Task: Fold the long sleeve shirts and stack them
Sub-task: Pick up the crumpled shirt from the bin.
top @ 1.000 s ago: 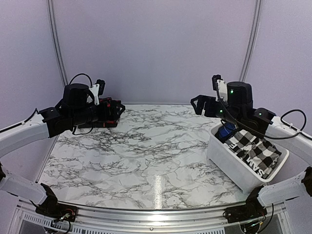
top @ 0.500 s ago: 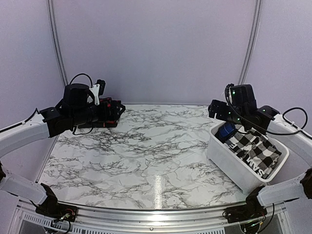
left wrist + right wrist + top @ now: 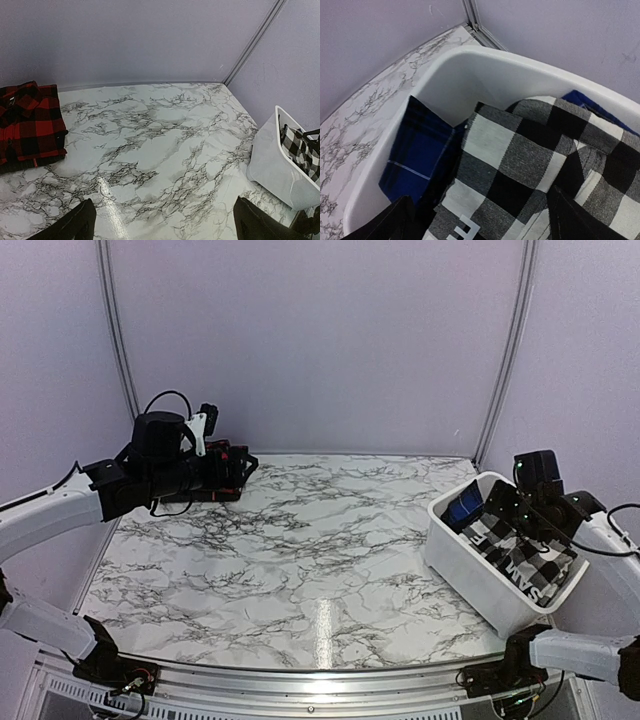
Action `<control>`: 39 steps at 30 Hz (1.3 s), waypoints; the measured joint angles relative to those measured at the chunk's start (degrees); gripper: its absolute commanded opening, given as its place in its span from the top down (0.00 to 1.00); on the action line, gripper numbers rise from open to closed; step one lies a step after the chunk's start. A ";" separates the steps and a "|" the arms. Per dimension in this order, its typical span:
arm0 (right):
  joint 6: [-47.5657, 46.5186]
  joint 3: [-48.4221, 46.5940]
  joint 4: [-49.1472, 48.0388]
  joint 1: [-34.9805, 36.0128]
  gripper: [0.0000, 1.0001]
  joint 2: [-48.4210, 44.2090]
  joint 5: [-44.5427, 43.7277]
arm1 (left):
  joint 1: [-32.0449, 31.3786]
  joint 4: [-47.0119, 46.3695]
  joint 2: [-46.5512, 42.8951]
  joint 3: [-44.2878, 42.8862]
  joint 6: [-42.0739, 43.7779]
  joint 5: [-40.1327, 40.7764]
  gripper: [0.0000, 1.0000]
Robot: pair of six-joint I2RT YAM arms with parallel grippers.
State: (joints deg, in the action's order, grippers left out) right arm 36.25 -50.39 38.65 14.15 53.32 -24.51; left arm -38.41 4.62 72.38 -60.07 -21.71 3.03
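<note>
The black-and-white shirt (image 3: 520,165) is seen crumpled inside the white bin (image 3: 470,575), which stands at about 3 o'clock on the marble table (image 3: 300,560). White block letters are printed on this shirt. A blue cloth (image 3: 417,150) is tucked against the bin wall, at about 10 o'clock from the shirt. The right gripper (image 3: 480,220) is held over the bin, just above the black-and-white shirt. Its jaws are spread wide and nothing is gripped between them. Whether the fingertips touch the fabric cannot be told. The red shirt (image 3: 27,122) is laid folded and flat at about 10 o'clock on the table, close to the back wall. The left gripper (image 3: 167,225) is held near it, above the table, with jaws fully spread and nothing gripped.
</note>
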 measured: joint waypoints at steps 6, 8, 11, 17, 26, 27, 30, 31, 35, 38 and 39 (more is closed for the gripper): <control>3.45 5.46 2.19 -6.16 0.17 -0.13 3.65 | 0.00 0.13 0.48 -0.09 0.09 -0.15 0.01; 4.79 6.51 2.95 -7.87 0.18 -0.07 4.66 | 0.00 0.15 0.48 -0.09 0.09 -0.15 0.01; 6.25 7.43 2.93 -9.01 0.27 0.37 5.88 | 0.00 0.15 0.48 -0.09 0.09 -0.15 0.01; 8.28 10.47 1.01 -9.31 0.73 2.67 6.54 | 0.00 0.17 0.70 -0.09 0.07 -0.15 0.01; 7.85 9.01 0.35 -9.51 1.00 2.73 6.95 | 0.00 0.17 0.70 -0.09 0.09 -0.15 0.01; 7.45 8.22 0.48 -9.51 1.00 2.73 7.28 | 0.00 0.17 0.70 -0.09 0.09 -0.15 0.01; 5.68 5.62 0.68 -9.51 1.00 2.58 7.93 | 0.00 0.17 0.70 -0.09 0.09 -0.15 0.01; 5.05 4.72 0.63 -9.51 1.00 2.36 8.22 | 0.00 0.17 0.70 -0.09 0.09 -0.15 0.01; 1.75 1.42 0.00 -9.51 1.00 0.98 10.36 | 0.00 0.17 0.70 -0.09 0.07 -0.17 0.01; -1.25 -2.27 -1.33 -9.51 1.00 0.46 13.20 | 0.00 0.17 0.74 -0.09 0.09 -0.17 0.01; -2.12 -3.56 -1.77 -9.51 1.00 0.48 14.14 | 0.00 0.20 0.76 -0.13 0.09 -0.20 0.01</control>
State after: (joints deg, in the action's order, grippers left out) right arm 34.13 -53.95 36.88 4.64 53.80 -10.37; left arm -38.41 4.82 73.14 -60.20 -21.63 2.83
